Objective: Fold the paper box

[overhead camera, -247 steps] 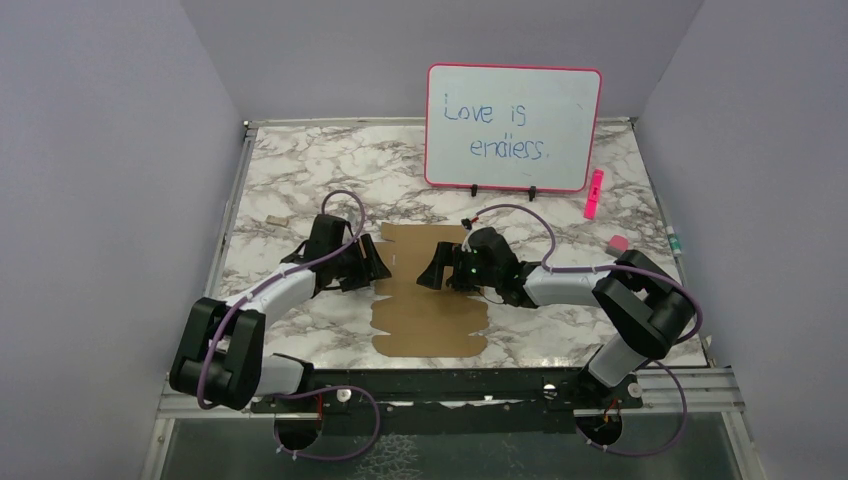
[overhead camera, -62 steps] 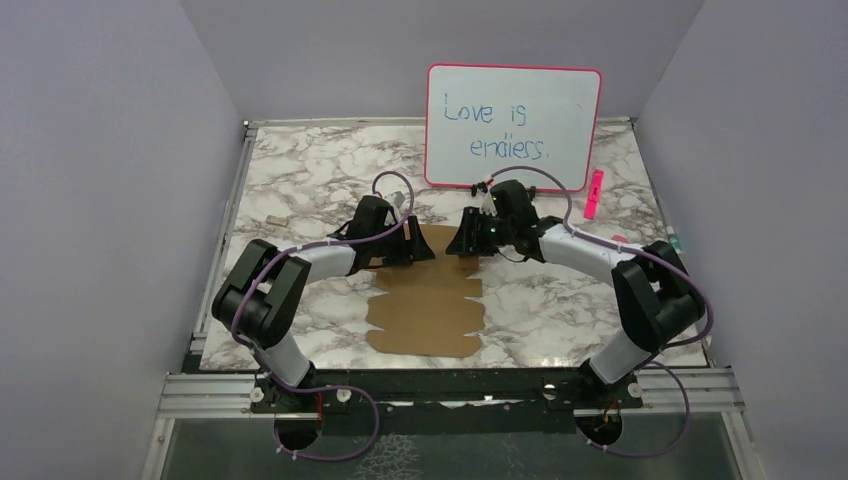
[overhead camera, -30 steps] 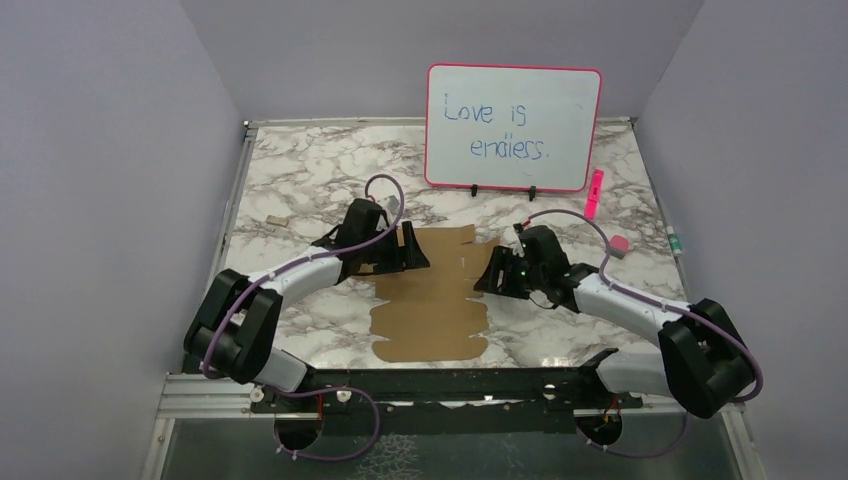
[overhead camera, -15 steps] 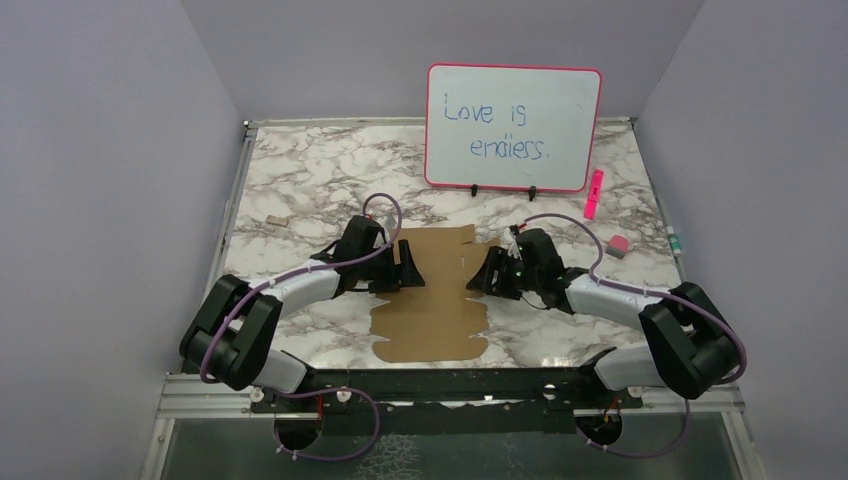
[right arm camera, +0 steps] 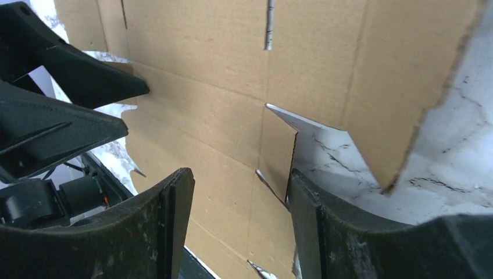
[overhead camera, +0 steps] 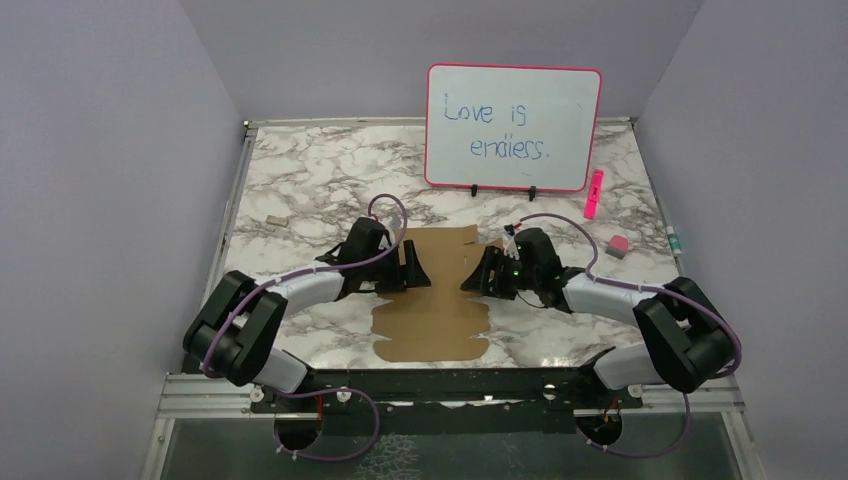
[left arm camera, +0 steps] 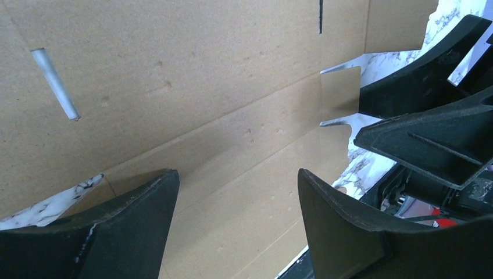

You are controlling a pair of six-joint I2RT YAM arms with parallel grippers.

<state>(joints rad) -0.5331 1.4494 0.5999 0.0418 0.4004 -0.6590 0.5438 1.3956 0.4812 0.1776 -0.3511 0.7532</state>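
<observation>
The paper box point(overhead camera: 432, 300) is a flat brown die-cut cardboard sheet with flaps and slits, lying on the marble table between the arms. My left gripper point(overhead camera: 412, 268) is open over the sheet's left edge; in the left wrist view point(left arm camera: 235, 180) cardboard point(left arm camera: 192, 87) fills the gap between its fingers. My right gripper point(overhead camera: 472, 277) is open over the sheet's right edge; in the right wrist view point(right arm camera: 239, 180) a small flap point(right arm camera: 278, 150) lies between its fingers. The two grippers face each other across the sheet. Neither holds anything.
A whiteboard point(overhead camera: 513, 127) reading "Love is endless." stands at the back. A pink marker point(overhead camera: 594, 194) and a pink eraser point(overhead camera: 617, 246) lie at the right. A tiny cardboard scrap point(overhead camera: 274, 219) lies at the left. The table's front rail point(overhead camera: 450, 385) runs along the near edge.
Both grippers came back from the sheet's far end toward its middle. The right arm swung out to the right, then back in to the sheet's right edge. The sheet stays flat.
</observation>
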